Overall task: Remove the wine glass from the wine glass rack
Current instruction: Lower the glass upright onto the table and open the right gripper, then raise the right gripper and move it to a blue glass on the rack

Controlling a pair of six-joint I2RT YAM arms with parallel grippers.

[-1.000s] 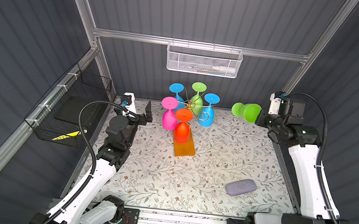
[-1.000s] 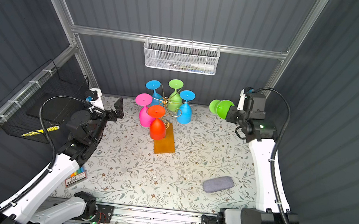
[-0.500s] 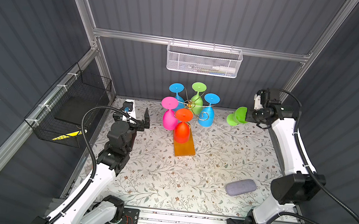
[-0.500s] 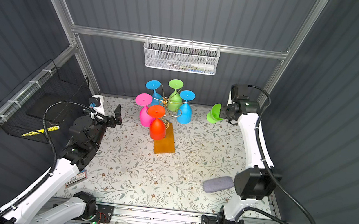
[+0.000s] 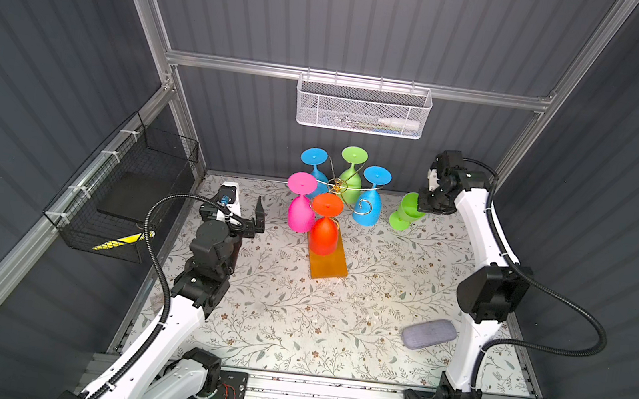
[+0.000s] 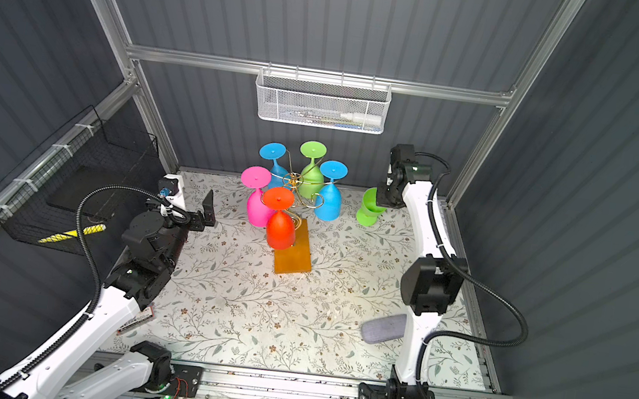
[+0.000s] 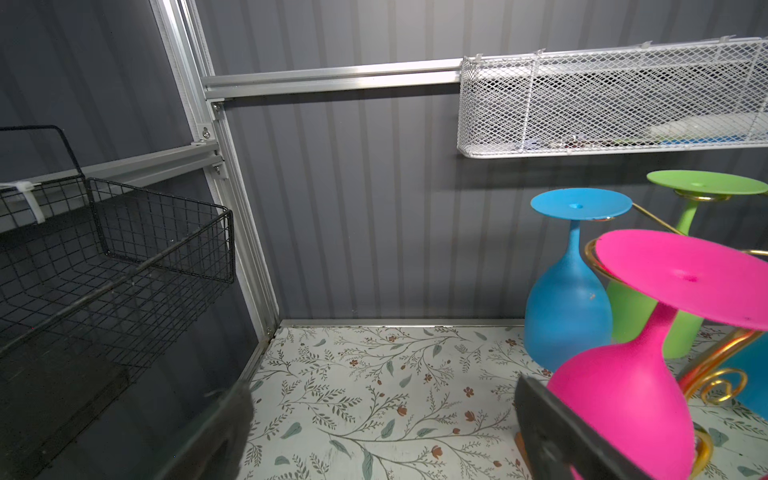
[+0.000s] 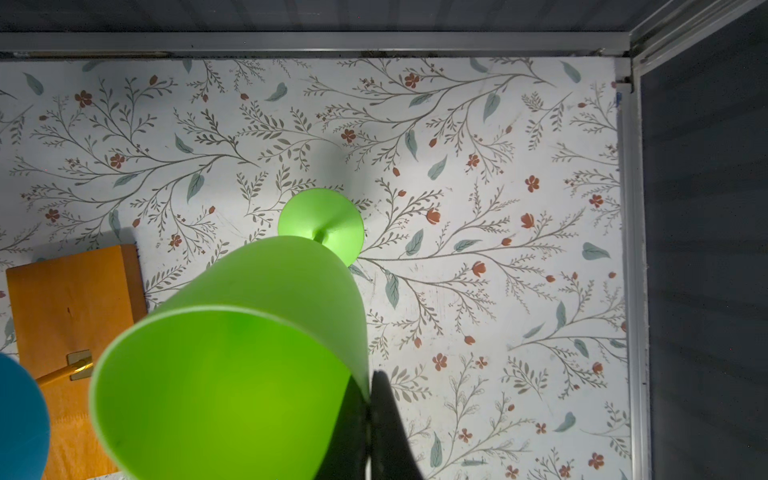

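Green wine glass (image 5: 406, 214) turned from sideways to upright, foot down. Lower straight until foot sits flat, then release. Black wire basket (image 5: 120, 199): dark slab, striped yellow-black piece. Left gripper (image 7: 386, 440) spread wide, empty, beside pink glass (image 5: 301, 211). Wine glass rack (image 5: 337, 188) carries five glasses. White mesh basket (image 5: 361, 107): white tube, small bits unclear. Right of rack, off it, green wine glass hangs; right gripper (image 5: 425, 207) pinches its rim.

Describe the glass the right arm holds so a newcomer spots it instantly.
Find the gold wine glass rack on its amber base at the back of the floral mat. Just right of it, the right tool pinches the rim of a lime green glass. It alone is mouth up, off the rack; the other five hang upside down.
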